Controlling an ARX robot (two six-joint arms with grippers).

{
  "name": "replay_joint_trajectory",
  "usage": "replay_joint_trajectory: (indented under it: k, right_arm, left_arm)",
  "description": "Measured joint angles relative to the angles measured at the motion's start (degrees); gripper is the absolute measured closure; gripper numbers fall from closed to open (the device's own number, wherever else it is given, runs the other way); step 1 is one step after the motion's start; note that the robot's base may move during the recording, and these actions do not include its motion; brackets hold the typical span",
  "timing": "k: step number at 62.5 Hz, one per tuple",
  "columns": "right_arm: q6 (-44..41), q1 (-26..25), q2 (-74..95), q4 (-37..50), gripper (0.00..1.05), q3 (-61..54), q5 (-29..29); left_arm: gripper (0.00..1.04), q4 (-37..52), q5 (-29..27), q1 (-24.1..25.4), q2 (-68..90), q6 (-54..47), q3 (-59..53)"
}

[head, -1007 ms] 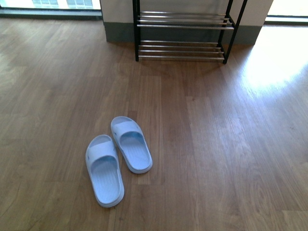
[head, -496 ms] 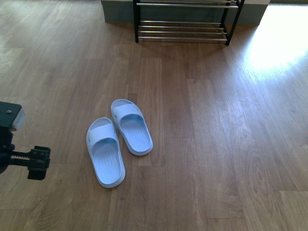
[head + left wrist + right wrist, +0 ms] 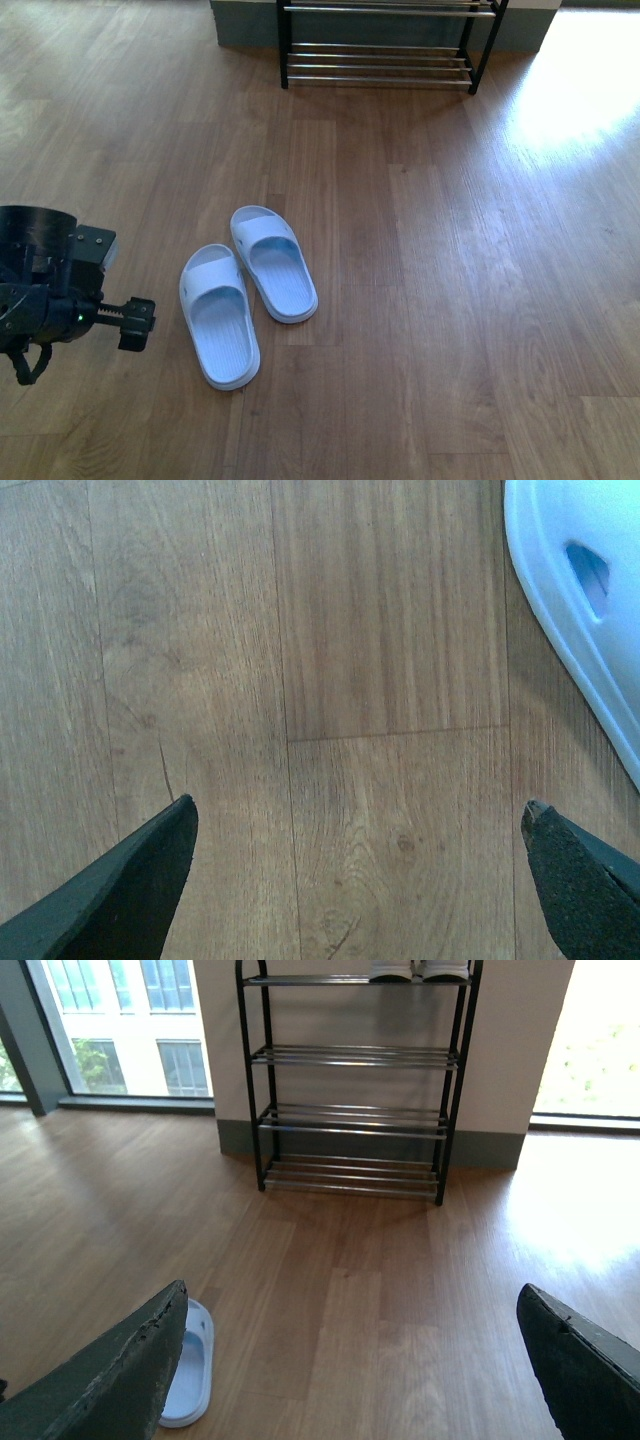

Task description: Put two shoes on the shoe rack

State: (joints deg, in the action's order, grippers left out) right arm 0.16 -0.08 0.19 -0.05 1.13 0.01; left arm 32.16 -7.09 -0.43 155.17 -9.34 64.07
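L hand point(image 3: 137, 323), spread wide, near pale-blue slide point(image 3: 221, 325).

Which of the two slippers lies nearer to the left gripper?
The left slipper of the pair in the front view, just beside the left gripper; the other slipper lies beyond it.

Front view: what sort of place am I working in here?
Probably a home entryway or living room: a wood-plank floor, a tiered shoe rack against the wall, a pair of light blue slippers lying on the floor, and big windows either side.
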Motion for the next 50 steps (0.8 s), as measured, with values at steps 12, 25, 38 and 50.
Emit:
replay_joint_trajectory:
  k: [12, 25, 38, 50]
  right_arm:
    - [-0.02, 0.0, 0.0, 0.0, 0.09, 0.0, 0.0]
    - [0.0, -0.02, 0.0, 0.0, 0.09, 0.0, 0.0]
    - [0.0, 0.0, 0.0, 0.0, 0.09, 0.0, 0.02]
    - [0.0, 0.0, 0.0, 0.0, 0.09, 0.0, 0.02]
  left_arm:
    - [0.09, -3.52, 0.2, -2.14, 2.62, 1.75, 5.84]
    - [0.09, -8.81, 2.91, -6.01, 6.03, 3.21, 13.66]
    - [0.09, -11.69, 4.17, -6.34, 9.18, 3.21, 18.38]
    - [0.09, -14.14, 4.15, -6.99, 11.96, 3.19, 22.53]
